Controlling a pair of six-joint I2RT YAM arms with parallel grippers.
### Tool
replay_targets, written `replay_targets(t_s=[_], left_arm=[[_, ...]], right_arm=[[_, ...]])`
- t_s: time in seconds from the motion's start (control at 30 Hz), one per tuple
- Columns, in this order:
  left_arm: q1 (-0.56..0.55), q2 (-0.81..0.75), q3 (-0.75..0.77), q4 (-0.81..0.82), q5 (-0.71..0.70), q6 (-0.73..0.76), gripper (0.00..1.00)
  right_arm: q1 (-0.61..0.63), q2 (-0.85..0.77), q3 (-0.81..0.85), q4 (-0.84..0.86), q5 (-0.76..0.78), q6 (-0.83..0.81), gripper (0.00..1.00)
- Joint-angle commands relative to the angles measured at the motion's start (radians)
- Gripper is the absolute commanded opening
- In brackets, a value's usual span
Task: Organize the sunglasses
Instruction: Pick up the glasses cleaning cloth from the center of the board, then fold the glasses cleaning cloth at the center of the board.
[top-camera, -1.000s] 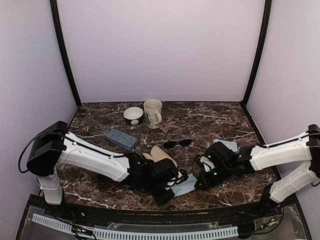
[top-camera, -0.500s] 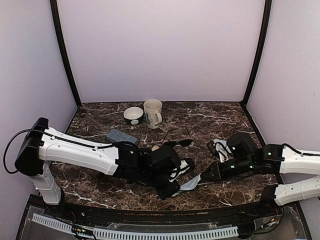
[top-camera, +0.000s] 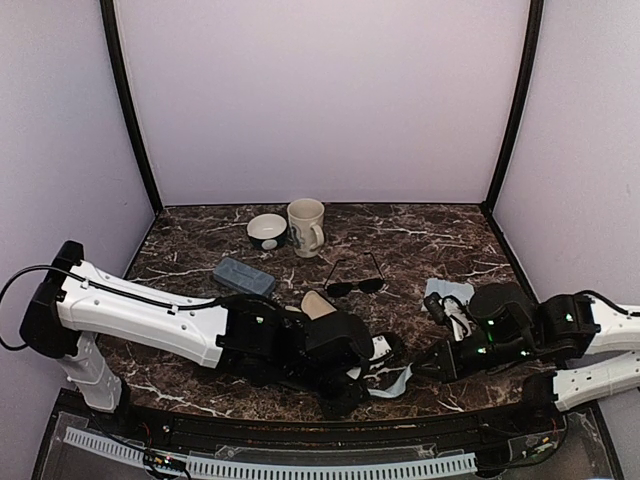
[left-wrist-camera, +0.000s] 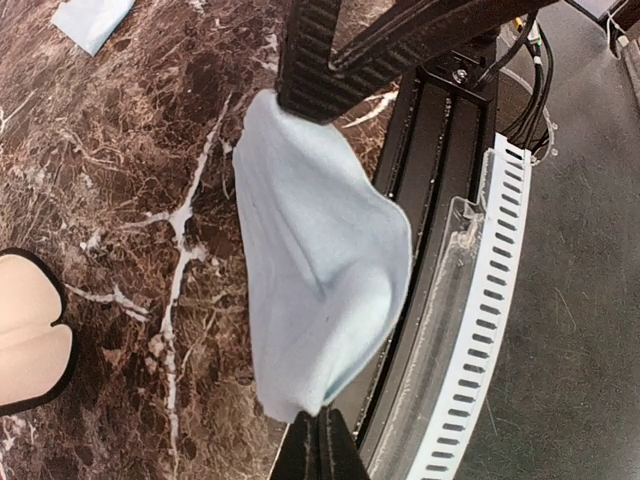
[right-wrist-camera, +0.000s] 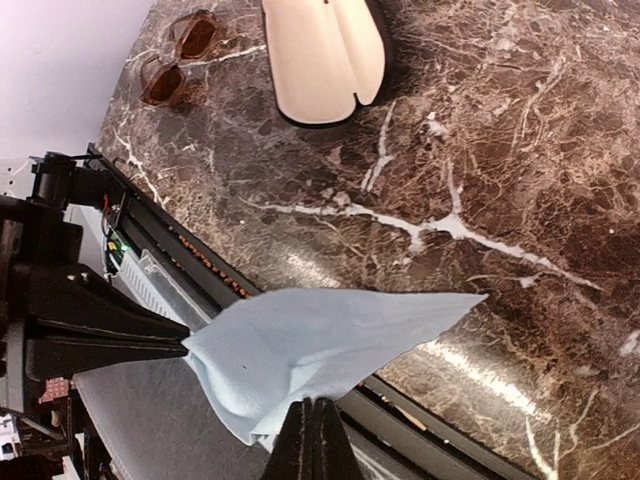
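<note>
Black thin-framed sunglasses (top-camera: 355, 287) lie open on the marble behind both arms. The sunglasses (right-wrist-camera: 175, 55) lie beside the open case (right-wrist-camera: 325, 55). A light blue cloth (top-camera: 392, 381) hangs stretched over the table's front edge. My left gripper (left-wrist-camera: 322, 418) is shut on one corner of the cloth (left-wrist-camera: 320, 270). My right gripper (right-wrist-camera: 312, 408) is shut on the opposite side of the cloth (right-wrist-camera: 310, 350). In the top view the left gripper (top-camera: 371, 372) and right gripper (top-camera: 424, 366) face each other.
An open black case with a beige lining (top-camera: 318, 305) sits behind the left wrist. A grey-blue case (top-camera: 245, 277) lies to its left. A bowl (top-camera: 267, 230) and mug (top-camera: 305, 227) stand at the back. A second blue cloth (top-camera: 448, 290) lies at the right.
The cloth has come up off the marble and now hangs between both shut grippers at the front edge. Both arms have risen.
</note>
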Motion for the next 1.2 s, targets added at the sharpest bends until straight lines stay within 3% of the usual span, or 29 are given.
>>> replay_targets(t_s=[0.0,0.2,0.47,1.17], left_arm=[[-0.034,-0.042,0.038,-0.037,-0.045,-0.024,0.0],[-0.045,-0.048,0.002,-0.027,-0.069,-0.065,0.0],[0.006,-0.018,-0.04,-0.025,-0.067,-0.138,0.0],[0.173,0.099,-0.048,0.098,0.033,-0.076,0.0]], right_arm=[[0.114,-0.028,0.065,-0.06,0.15,0.106,0.0],[0.22,0.003,0.071,-0.112,0.242,0.214,0.0],[0.215,-0.032,0.026,-0.146,0.355,0.304,0.0],[-0.18,0.168,-0.015,0.051,0.2,0.016,0.0]])
